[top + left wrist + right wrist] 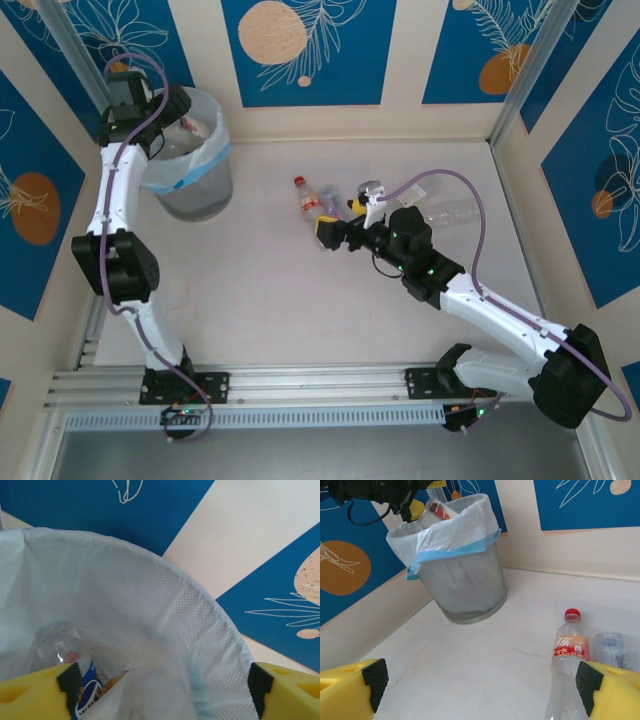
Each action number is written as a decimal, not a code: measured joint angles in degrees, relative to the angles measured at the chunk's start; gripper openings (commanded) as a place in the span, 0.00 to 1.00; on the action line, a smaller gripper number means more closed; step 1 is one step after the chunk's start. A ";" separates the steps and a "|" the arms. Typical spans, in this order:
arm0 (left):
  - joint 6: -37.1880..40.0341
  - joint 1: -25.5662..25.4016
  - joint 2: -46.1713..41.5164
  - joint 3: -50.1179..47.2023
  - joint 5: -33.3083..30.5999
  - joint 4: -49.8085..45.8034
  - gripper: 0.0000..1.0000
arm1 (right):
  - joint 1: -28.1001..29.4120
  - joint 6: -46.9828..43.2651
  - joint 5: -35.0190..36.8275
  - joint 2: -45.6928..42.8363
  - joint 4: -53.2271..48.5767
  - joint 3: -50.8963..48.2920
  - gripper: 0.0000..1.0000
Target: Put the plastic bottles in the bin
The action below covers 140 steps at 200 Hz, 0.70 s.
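The bin (215, 180), a grey mesh can lined with a white-and-blue bag, stands at the table's far left. My left gripper (176, 112) hovers over its mouth, open, looking down at the bag lining (165, 605); a blurred pale shape sits low between the fingers. A blue-labelled bottle (86, 692) and a clear one (55, 642) lie inside. A red-labelled bottle (438, 510) sticks up at the bin's (465, 580) rim. My right gripper (340, 217) is open, well above the table. A red-capped plastic bottle (568, 665) lies by its right finger, beside a clear one (609, 647).
A further clear bottle (455, 212) lies on the table right of the right arm. Blue-and-cream walls close the table at the back and on both sides.
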 measured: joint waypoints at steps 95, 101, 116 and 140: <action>0.02 0.00 -0.28 0.00 1.88 -0.68 0.99 | -1.38 2.91 1.31 0.37 -0.83 0.02 0.99; 0.04 0.00 -0.46 -0.02 2.21 -0.68 0.99 | -1.62 3.41 1.53 0.57 -0.83 0.02 0.99; 0.04 -0.02 -1.44 -0.50 3.23 -0.61 0.99 | -2.34 4.96 2.19 0.98 -0.83 0.02 0.99; 0.02 -0.15 -5.05 -3.23 4.70 0.00 0.99 | -3.98 7.82 2.80 1.07 -0.81 0.02 0.99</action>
